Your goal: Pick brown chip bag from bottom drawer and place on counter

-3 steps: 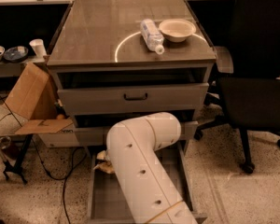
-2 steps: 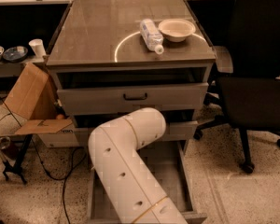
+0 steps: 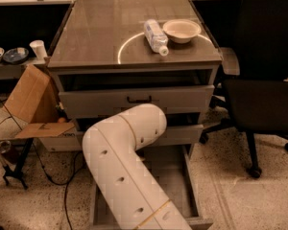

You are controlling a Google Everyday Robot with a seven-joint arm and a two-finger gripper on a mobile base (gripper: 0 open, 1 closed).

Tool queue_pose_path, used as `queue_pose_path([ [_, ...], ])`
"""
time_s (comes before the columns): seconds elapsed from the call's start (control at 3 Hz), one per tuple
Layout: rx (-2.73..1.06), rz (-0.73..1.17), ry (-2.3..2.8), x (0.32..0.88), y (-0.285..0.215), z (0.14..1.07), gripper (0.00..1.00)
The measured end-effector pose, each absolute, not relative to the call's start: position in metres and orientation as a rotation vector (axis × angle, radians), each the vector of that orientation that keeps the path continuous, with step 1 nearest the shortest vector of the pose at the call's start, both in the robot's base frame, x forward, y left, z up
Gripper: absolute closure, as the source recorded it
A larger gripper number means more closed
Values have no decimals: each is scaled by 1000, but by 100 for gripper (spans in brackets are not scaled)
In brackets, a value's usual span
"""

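White arm (image 3: 129, 162) bends over the open bottom drawer (image 3: 175, 186), gripper hidden behind its elbow, grip can't be told; counter (image 3: 101, 32) above.

The glossy grey-brown counter (image 3: 96, 37) bears a pale ring mark (image 3: 122, 50). A clear plastic bottle (image 3: 155, 35) lies on its side across the ring, with a cream bowl (image 3: 181, 30) just beside it, perhaps touching. The gripper is hidden behind the white arm (image 3: 125, 166), over the bottom drawer (image 3: 178, 190).
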State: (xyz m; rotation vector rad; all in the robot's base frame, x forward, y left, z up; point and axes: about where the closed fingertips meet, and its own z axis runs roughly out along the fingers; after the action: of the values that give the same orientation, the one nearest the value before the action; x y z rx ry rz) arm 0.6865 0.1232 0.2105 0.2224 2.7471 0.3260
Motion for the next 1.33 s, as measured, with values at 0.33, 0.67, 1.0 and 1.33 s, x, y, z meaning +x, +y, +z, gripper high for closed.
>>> queue_pose_path([
  [0.33,241,251,2697,664,93,243,100],
  [0.67,242,203,2664,635,65,279,100],
  [1.0,245,214,2602,605,43,335,100],
  [1.33,281,200,2542,573,36,396,100],
])
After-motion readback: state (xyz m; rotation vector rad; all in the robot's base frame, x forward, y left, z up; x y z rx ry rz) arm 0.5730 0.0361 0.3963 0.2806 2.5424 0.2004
